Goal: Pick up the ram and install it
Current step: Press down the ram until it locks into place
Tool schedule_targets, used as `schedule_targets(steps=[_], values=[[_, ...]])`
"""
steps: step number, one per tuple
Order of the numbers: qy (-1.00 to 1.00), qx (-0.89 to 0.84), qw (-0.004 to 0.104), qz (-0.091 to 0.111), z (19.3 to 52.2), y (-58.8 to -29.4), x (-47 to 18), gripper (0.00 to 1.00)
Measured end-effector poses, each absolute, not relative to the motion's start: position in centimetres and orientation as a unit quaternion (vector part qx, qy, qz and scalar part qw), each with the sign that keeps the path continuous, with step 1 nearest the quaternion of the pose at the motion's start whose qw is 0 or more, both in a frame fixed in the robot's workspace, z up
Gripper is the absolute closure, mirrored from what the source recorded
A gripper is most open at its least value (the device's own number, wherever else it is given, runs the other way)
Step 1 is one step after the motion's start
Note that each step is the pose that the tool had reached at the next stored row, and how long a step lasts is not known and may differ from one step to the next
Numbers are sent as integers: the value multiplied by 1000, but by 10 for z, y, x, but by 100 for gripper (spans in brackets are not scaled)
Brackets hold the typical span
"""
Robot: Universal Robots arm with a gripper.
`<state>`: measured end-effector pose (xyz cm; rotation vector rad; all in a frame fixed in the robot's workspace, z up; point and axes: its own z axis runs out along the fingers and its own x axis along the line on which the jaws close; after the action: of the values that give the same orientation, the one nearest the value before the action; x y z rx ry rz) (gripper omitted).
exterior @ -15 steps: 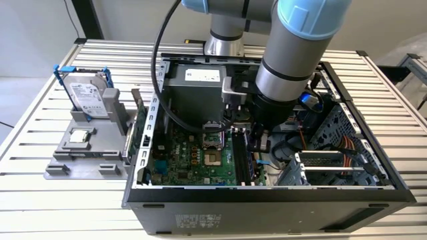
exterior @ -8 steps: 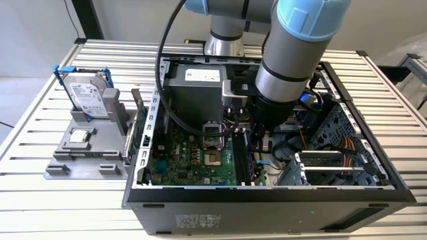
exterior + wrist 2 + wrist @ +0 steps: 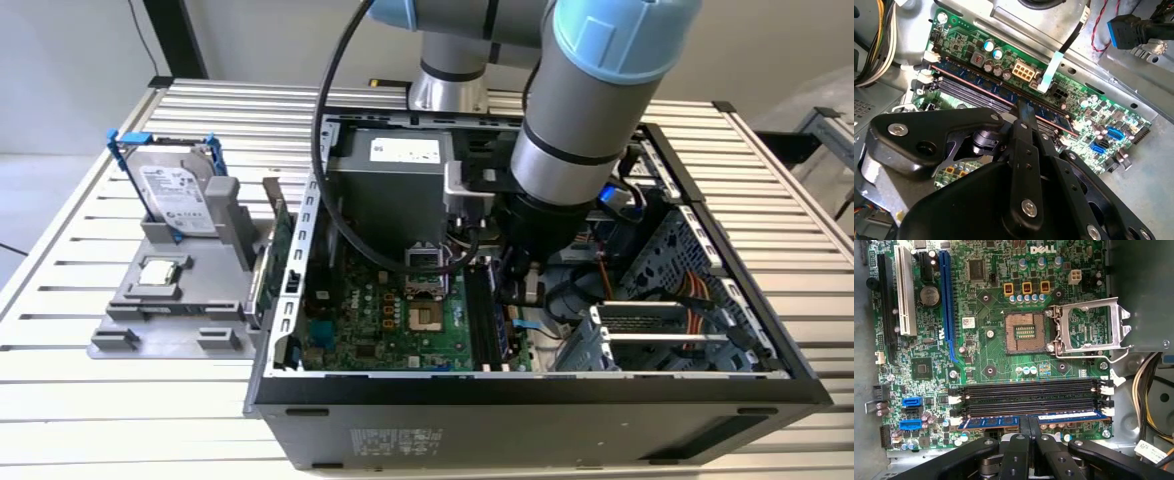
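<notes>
Black metal linkages of the hand [image 3: 1028, 432] lie nearest the lens in both wrist views, its two fingers drawn close together and pinching the top edge of the ram [image 3: 1031, 419], a long thin blue-faced circuit stick. The ram stands on edge in the memory slot nearest the hand, running crosswise under the fingertips, with white latches at each end of the slot; whether it is fully seated cannot be told. Just beyond it in the first wrist view lie three long black memory slots [image 3: 1029, 395], parallel and side by side. Farther on sits the square processor socket [image 3: 1024, 332] with its bare metal retaining frame [image 3: 1089, 325] swung open beside it, then a row of small capacitors, and a blue expansion slot [image 3: 945, 295] and a white one [image 3: 904, 290] on the green motherboard [image 3: 984, 355]. In the second wrist view a flat white-and-black ribbon cable [image 3: 1056, 60] hangs just past the ram [image 3: 974, 80], and a blue plug [image 3: 1129, 27] rests on the grey chassis floor. In the exterior view the grey arm [image 3: 587, 110] reaches down into the open black computer case [image 3: 534, 400], its bundled cable looping past a grey power-supply box [image 3: 387, 175]. Well apart, at the exterior view's left, a grey plastic holder [image 3: 167, 320] on the ribbed aluminium bench [image 3: 80, 250] carries a silver hard drive in a blue frame [image 3: 174, 190] and a small square silver chip [image 3: 160, 270].
</notes>
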<state>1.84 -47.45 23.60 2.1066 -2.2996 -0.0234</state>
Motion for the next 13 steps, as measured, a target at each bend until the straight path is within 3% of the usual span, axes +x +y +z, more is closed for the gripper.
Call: schedule_targets(steps=[13], values=[[-737,675,12,-8,231,-474,18,100]])
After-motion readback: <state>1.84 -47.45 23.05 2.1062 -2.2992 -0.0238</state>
